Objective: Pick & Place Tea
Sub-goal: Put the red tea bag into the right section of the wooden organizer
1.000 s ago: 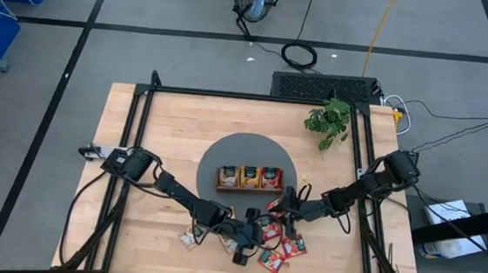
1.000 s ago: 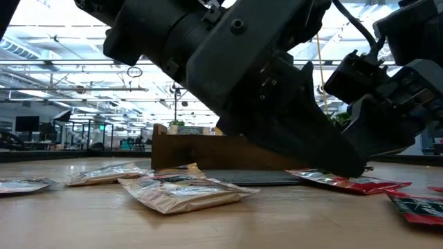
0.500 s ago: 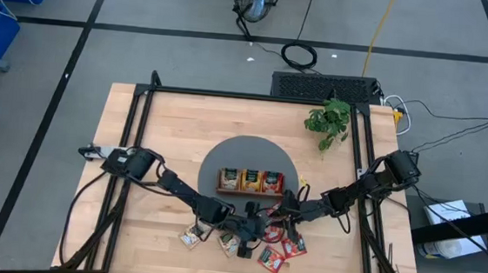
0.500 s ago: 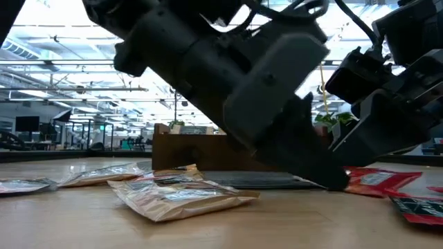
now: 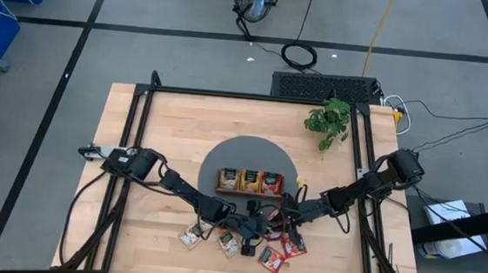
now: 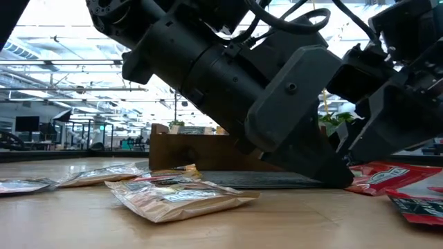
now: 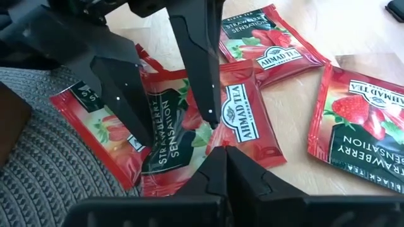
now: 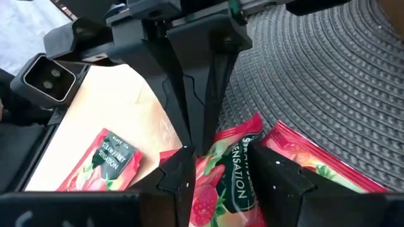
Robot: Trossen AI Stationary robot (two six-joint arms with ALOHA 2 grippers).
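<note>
Lying under both end effectors [image 7: 218, 142] [image 8: 218, 167], red sachet [image 7: 208, 135].

Left end effector [image 5: 265, 228] shifted from the near edge toward the mat, tip now meeting the right end effector [image 5: 279, 224] over the red sachets [image 7: 208, 126]. Right one edged toward it. One red sachet [image 6: 379, 178] now tilted up off the surface.

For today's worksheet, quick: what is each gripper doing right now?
Left gripper: shut, tips on the red sachet.
Right gripper: open, fingers astride that sachet.
</note>
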